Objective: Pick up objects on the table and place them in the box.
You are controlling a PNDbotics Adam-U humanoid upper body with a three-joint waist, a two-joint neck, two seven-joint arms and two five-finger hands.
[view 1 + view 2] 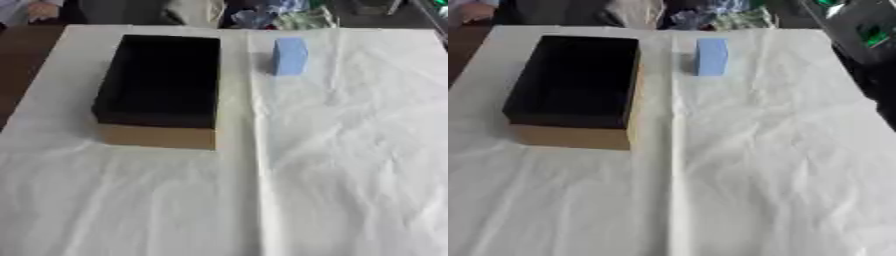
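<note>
White cloth (350, 190) covers the table nearest the camera; beyond it the box (157, 85) stands open and dark inside; just right of its far end stands a blue block (290, 56), upright, apart from it; only part of the right hand shows, so finger state cannot be told; approach the block from its right side and grasp across its narrow faces.

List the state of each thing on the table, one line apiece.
Box: open at the top, dark inside, nothing visible in it, resting on the cloth at the left.
Blue block: upright on the cloth, right of the box and apart from it, not yet in the box.
White cloth: spread over the table, creased, with a fold line down the middle.
Robot's hands: only the right is partly in view, at the top right.
</note>
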